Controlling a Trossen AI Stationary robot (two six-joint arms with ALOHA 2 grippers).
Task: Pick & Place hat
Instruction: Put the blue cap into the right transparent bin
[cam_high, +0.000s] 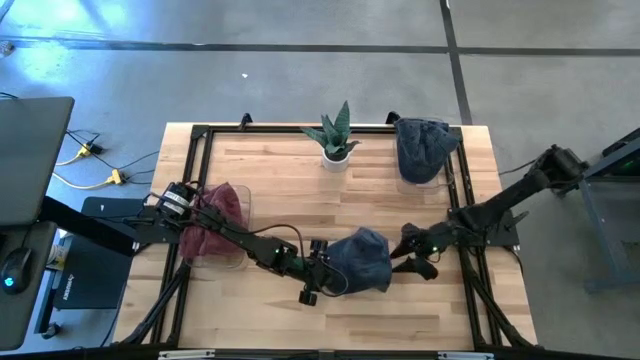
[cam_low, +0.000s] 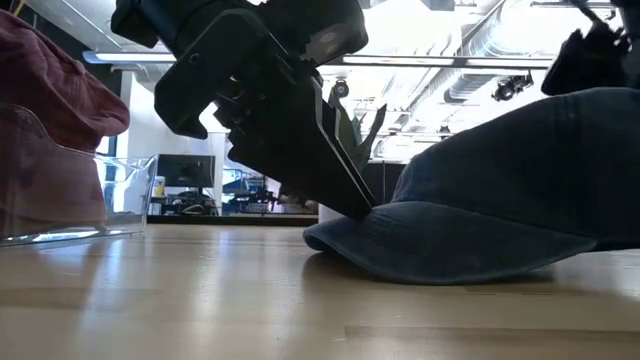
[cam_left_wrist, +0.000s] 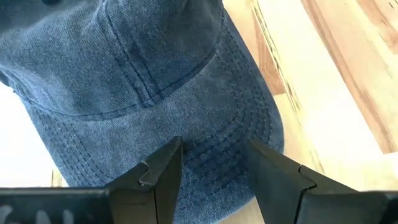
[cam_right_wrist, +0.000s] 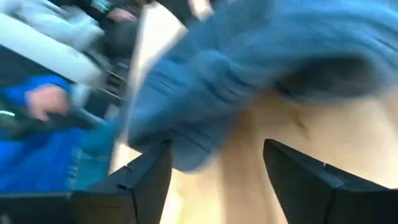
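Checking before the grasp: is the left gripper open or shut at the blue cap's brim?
Open. In the left wrist view the left gripper has its fingers apart over the brim of the blue cap, not yet closed.

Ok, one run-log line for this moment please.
left end effector open at brim of blue hat | right end effector open beside hat | hat on table

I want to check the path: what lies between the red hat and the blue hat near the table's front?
In the high view, only the left arm crosses bare table between the red hat and the blue hat.
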